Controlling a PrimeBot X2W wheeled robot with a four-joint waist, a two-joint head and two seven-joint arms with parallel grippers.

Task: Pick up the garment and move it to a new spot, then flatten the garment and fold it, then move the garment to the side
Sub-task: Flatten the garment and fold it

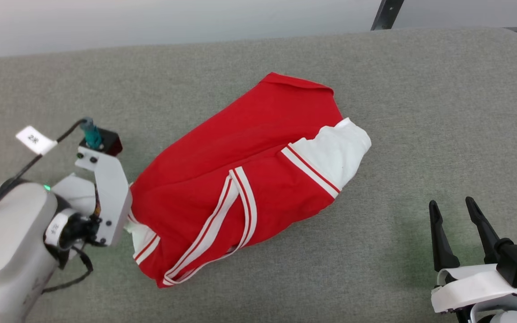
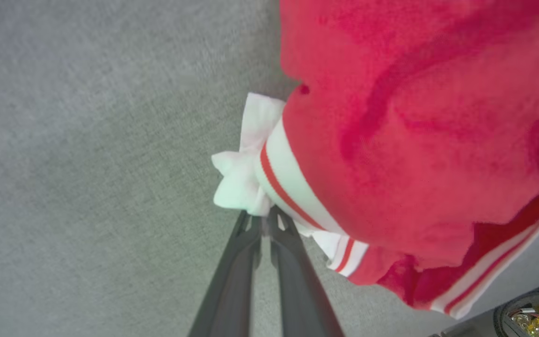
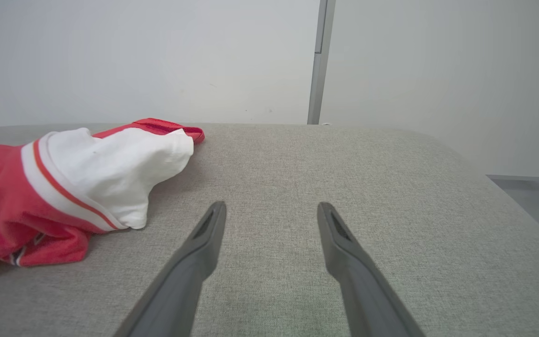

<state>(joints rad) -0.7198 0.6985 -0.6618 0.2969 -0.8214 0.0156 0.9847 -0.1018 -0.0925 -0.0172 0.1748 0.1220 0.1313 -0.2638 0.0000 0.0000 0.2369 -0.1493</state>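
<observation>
At the lower right of the head view, the right gripper (image 1: 451, 202) sits low over the gray table (image 1: 420, 89). Its two dark fingers are wide apart, and there is nothing between them. It is well apart from the shirt (image 1: 222, 170).

At the lower left, a white wrist plate (image 1: 108, 193) hides the other arm's fingers. The left wrist view shows them. There the left gripper (image 2: 265, 219) is pinched tight on a small bunched white bit of cloth at the shirt's near end.

The shirt lies in the middle of the table, in a puffy red heap. Its long way runs from the lower left of the head view up to the upper right. Striped bands loop across its lower part. A white sleeve (image 1: 337, 154) sticks out on the right side. No letters or numbers can be seen on it. I cannot tell which end is the neck. In the right wrist view the shirt is cut off at the left edge.

Farther back, the table's far edge meets a pale wall (image 1: 195, 22). A dark post (image 1: 386, 13) stands at the upper right.
</observation>
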